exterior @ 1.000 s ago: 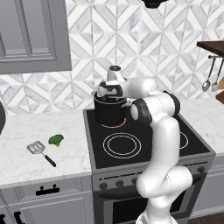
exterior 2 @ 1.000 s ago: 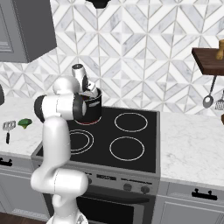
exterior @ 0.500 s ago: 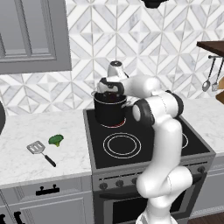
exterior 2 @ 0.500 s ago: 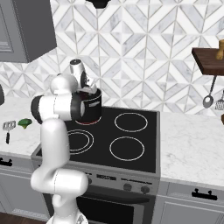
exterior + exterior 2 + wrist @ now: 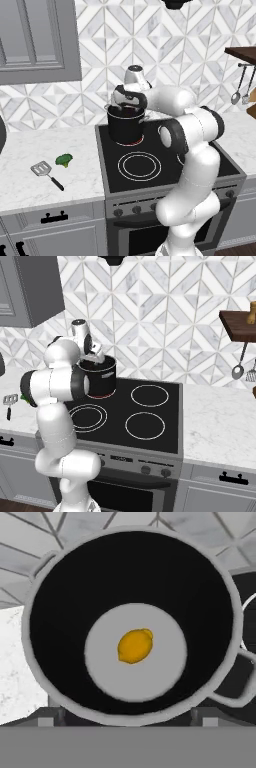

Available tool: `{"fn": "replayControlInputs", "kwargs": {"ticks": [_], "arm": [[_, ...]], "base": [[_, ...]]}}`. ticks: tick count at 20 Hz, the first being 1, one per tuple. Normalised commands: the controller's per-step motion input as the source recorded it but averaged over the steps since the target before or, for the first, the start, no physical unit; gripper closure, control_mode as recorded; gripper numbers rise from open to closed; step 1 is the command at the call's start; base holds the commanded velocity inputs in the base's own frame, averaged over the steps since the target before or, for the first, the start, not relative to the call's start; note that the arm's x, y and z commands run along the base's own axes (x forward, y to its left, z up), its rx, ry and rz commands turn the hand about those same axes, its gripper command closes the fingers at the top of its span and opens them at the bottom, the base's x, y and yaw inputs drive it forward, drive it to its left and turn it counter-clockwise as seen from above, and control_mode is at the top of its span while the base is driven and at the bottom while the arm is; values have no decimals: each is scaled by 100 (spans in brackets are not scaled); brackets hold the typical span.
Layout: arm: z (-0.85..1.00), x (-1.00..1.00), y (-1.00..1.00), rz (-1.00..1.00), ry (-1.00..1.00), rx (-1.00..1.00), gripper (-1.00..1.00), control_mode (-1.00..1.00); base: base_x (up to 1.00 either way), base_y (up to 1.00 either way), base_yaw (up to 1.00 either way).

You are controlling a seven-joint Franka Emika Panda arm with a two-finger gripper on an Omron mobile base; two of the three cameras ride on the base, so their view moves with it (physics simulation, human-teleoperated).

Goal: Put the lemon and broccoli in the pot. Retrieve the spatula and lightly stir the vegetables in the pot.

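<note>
pot interior first: the tall black cylindrical cooking pot with its silvery rim and two small side handles holds one thing, the small round yellow-orange lemon, lying loose at the middle of the pot's pale grey bottom, clear of the dark walls. seen from the base, the same pot stands upright on the back left ring of the black glass stove top, close to the patterned grey and white tiled wall behind it.

the robot's two-finger gripper hangs straight above the pot's mouth, pointing down into it. its fingers are spread wide and hold nothing; the hand view shows their dark tips at the bottom edge, well apart on either side of the pot's near rim.

left of the pot, on the white marbled tabletop, lies the small green broccoli floret with a dark bumpy crown, near the stove's left edge. just beyond it, farther from the pot, lies the small spatula with a square slotted silver-grey blade and thin black handle, flat, handle toward the tabletop's front. the two are close but apart.

no readable writing or label shows on the pot, stove or tabletop things.
</note>
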Motion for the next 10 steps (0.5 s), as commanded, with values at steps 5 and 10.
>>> {"fn": "replayControlInputs", "kwargs": {"ticks": [5, 10], "arm": [[20, -100, 24, 3, 0, 0, -100, -100], [4, -89, 39, 1, 0, 12, -100, -100]], "base": [[0, 0, 0], [0, 0, 0]]}}
